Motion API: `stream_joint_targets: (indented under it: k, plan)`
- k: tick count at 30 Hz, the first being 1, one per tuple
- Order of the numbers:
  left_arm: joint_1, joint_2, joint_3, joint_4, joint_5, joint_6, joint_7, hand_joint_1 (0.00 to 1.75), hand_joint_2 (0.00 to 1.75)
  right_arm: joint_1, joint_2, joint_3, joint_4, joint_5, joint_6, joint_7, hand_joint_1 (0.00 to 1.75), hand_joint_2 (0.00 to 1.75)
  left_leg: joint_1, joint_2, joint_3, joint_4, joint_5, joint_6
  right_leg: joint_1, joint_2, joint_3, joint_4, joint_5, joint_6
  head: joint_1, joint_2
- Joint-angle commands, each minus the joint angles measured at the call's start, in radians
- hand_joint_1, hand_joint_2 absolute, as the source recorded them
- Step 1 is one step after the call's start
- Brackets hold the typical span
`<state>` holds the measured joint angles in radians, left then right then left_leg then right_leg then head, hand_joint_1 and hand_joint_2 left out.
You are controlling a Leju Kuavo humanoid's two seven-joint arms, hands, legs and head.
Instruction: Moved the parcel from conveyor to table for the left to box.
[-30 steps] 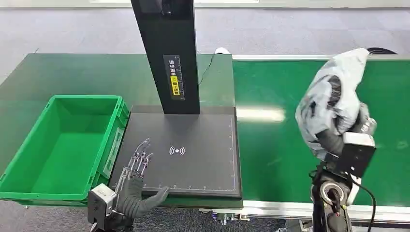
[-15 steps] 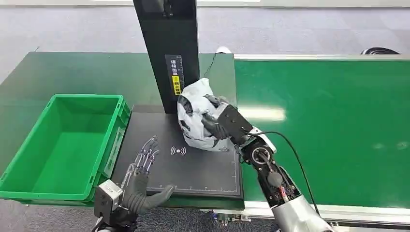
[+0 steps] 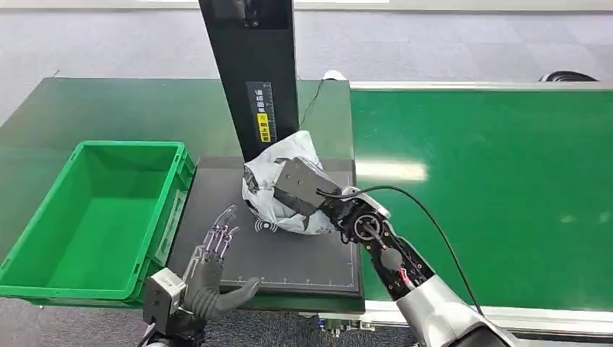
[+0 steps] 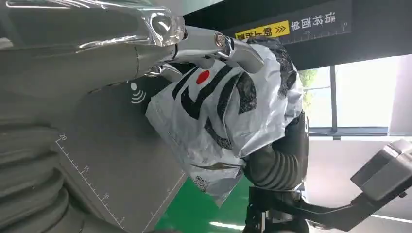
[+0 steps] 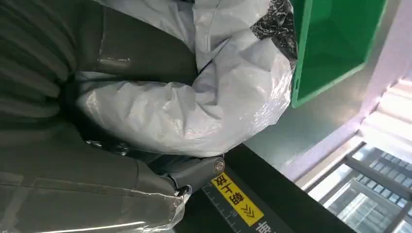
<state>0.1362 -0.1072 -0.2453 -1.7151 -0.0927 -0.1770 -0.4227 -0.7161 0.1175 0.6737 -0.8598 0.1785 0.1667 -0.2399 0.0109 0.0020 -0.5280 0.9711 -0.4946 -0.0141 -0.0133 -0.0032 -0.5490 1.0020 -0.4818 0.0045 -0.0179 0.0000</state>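
The parcel (image 3: pixel 278 182) is a crumpled silver-white plastic bag with black markings. It sits on the black scanner pad (image 3: pixel 303 253), just in front of the black post. My right hand (image 3: pixel 300 189) grips it from the conveyor side, and the parcel (image 5: pixel 209 111) bulges out past the thumb in the right wrist view. My left hand (image 3: pixel 209 267) hovers open over the pad's near left corner, fingers spread, a short way from the parcel. The left wrist view has the parcel (image 4: pixel 228 111) close beyond my left fingertips (image 4: pixel 233 51).
A green crate (image 3: pixel 43 275) stands empty left of the pad. The black post (image 3: pixel 253 79) rises behind the parcel. The green conveyor belt (image 3: pixel 491 188) runs off to the right, with nothing on it.
My right arm has swung the parcel from above the conveyor to the left and down onto the scanner pad. The left hand has hardly moved.
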Motion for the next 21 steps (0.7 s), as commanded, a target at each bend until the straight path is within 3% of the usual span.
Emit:
stream_joint_targets:
  k: [1,2,3,9,12,15,21]
  plan:
    - [-0.005,0.013,-0.006,0.029,-0.002,0.006,0.014,0.0,1.75,-0.09,0.006,0.078,0.123,0.007,0.011,0.052,1.75,1.75,0.0,0.001,-0.001,0.0,0.0,0.001,0.0,0.001,-0.001,0.0,0.001,0.0,0.0,0.0]
    - [-0.002,0.012,-0.005,0.026,-0.004,0.008,0.017,0.0,1.75,-0.097,0.007,0.085,0.133,0.011,0.015,0.061,1.75,1.75,0.0,0.001,0.0,0.0,0.0,0.0,0.0,0.001,-0.001,0.0,0.001,0.0,0.0,0.0]
    - [0.0,0.011,-0.005,0.022,-0.004,0.011,0.019,0.0,1.75,-0.098,0.008,0.083,0.135,0.01,0.013,0.06,0.0,1.75,0.0,0.002,-0.001,0.0,0.001,0.001,0.0,0.002,-0.001,0.0,0.001,0.0,0.0,0.0]
    - [0.004,0.007,0.0,0.014,-0.004,0.027,0.022,0.0,1.75,-0.086,0.001,-0.006,0.07,-0.076,-0.006,0.007,0.0,1.75,0.0,0.0,-0.002,0.001,0.001,0.0,0.0,0.0,-0.001,0.0,0.001,-0.001,0.0,0.0]
    - [0.004,0.008,0.002,0.011,-0.001,0.037,0.015,0.0,1.75,-0.032,-0.008,-0.086,-0.064,-0.126,-0.096,-0.123,0.0,1.75,0.0,0.0,-0.002,0.001,0.0,0.001,0.0,0.0,-0.001,0.0,0.001,0.0,0.0,0.0]
    - [0.017,0.017,0.003,0.011,0.005,0.044,0.006,0.0,1.75,0.06,-0.032,-0.175,-0.242,-0.253,-0.119,-0.19,0.0,1.75,0.0,-0.002,-0.001,0.001,0.0,0.001,0.0,-0.002,-0.001,-0.001,0.0,0.0,0.0,0.0]
    - [0.03,0.023,0.001,0.008,0.009,0.049,-0.004,0.0,1.75,0.09,-0.048,-0.206,-0.299,-0.32,-0.129,-0.214,0.0,1.75,0.0,-0.002,-0.001,0.0,0.001,0.001,0.0,-0.002,0.0,-0.001,0.0,0.0,0.0,0.0]
